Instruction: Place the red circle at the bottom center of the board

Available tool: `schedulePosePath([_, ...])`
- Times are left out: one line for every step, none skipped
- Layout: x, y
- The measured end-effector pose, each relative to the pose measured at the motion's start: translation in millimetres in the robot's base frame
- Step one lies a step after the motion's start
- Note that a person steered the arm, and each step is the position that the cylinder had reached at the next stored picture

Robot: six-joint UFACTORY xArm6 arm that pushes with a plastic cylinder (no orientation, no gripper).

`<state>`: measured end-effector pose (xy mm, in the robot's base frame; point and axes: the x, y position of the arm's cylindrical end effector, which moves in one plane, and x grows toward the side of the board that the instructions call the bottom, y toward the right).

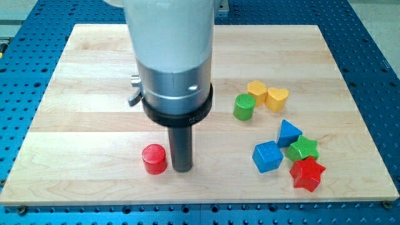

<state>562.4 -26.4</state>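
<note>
The red circle [154,158] is a short red cylinder standing on the wooden board [81,94], left of the board's centre line and near the view's bottom edge. My tip [182,169] rests on the board just to the right of the red circle, very close to it or touching its right side. The rod rises into the wide silver and white arm body that hides the middle of the board behind it.
At the view's right stand a green cylinder [244,107], a yellow hexagon [257,90], a yellow heart [277,98], a blue triangle [288,133], a blue cube [268,156], a green star [303,149] and a red star [307,173].
</note>
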Motion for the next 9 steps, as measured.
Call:
schedulePosePath([-14.7,-24.2])
schedulePosePath([-14.8,-41.8])
schedulePosePath([-14.8,-40.4])
schedulePosePath([-14.8,-13.5])
schedulePosePath([-14.8,-40.4])
schedulePosePath([-25.2,-62.6])
schedulePosePath([-23.4,-116.3])
schedulePosePath([-3.6,-114.5])
schedulePosePath([6.6,-50.1])
